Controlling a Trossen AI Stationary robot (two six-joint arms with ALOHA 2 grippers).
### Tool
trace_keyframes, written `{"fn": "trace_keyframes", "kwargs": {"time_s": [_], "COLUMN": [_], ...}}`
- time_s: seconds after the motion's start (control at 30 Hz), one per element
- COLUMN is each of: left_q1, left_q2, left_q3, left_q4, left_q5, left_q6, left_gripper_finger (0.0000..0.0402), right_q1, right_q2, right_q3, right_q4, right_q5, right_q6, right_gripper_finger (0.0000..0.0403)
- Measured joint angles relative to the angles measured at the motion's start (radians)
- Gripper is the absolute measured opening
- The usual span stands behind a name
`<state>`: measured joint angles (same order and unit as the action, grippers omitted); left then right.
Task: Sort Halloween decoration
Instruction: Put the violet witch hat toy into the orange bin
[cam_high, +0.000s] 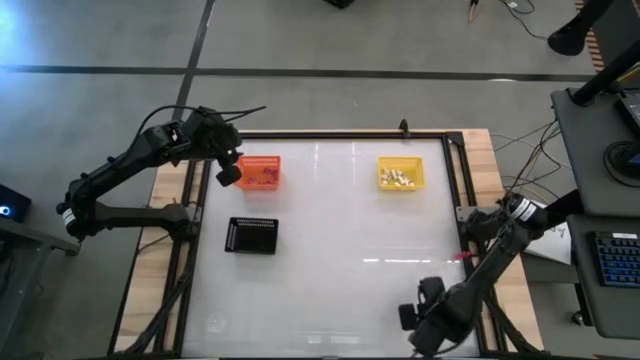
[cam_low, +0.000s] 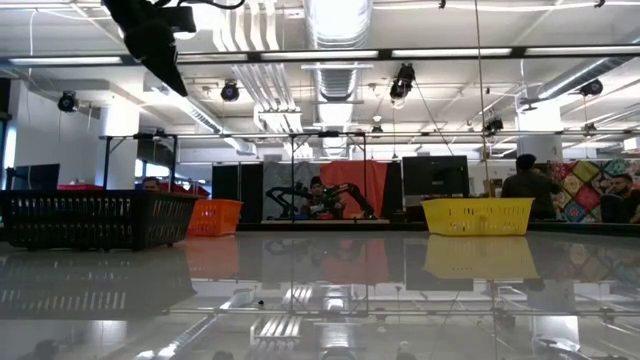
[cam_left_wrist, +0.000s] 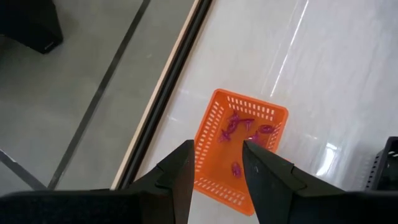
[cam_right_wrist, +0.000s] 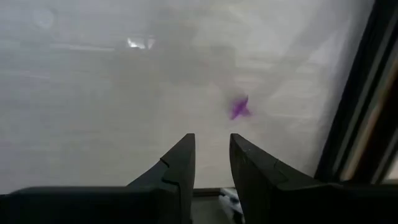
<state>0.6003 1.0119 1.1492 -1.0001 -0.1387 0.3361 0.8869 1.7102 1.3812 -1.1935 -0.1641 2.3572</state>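
Purple trinkets lie in the orange basket, left hand hovering above, fingers apart and empty. Right hand (lower right, fingers apart) should drop squarely over the stray purple piece.

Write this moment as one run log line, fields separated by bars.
left end effector: open above orange basket | right end effector: open, near purple trinket | yellow basket: holds whitish trinkets

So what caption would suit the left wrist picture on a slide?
Left gripper, fingers open, hovers above the orange basket holding several purple trinkets on the white table.
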Motion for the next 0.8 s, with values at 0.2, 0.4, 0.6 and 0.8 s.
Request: {"fn": "trace_keyframes", "kwargs": {"time_s": [0.2,0.4,0.6,0.8], "left_q1": [0.000,0.000,-0.001,-0.001], "left_q2": [0.000,0.000,0.000,0.000], "left_q3": [0.000,0.000,0.000,0.000], "left_q4": [-0.006,-0.006,-0.017,-0.030], "left_q5": [0.004,0.069,0.073,0.073], "left_q6": [-0.015,-0.037,-0.043,-0.043], "left_gripper_finger": [0.0118,0.0118,0.0118,0.0118], "right_q1": [0.037,0.038,0.055,0.088], "right_q2": [0.005,0.007,0.007,0.007], "right_q3": [-0.062,-0.096,-0.140,-0.198], "right_q4": [0.074,0.085,0.138,0.214], "right_q5": [-0.002,-0.001,-0.001,-0.009], "right_q6": [0.067,0.070,0.071,0.069], "right_gripper_finger": [0.0091,0.0091,0.0091,0.0091]}}
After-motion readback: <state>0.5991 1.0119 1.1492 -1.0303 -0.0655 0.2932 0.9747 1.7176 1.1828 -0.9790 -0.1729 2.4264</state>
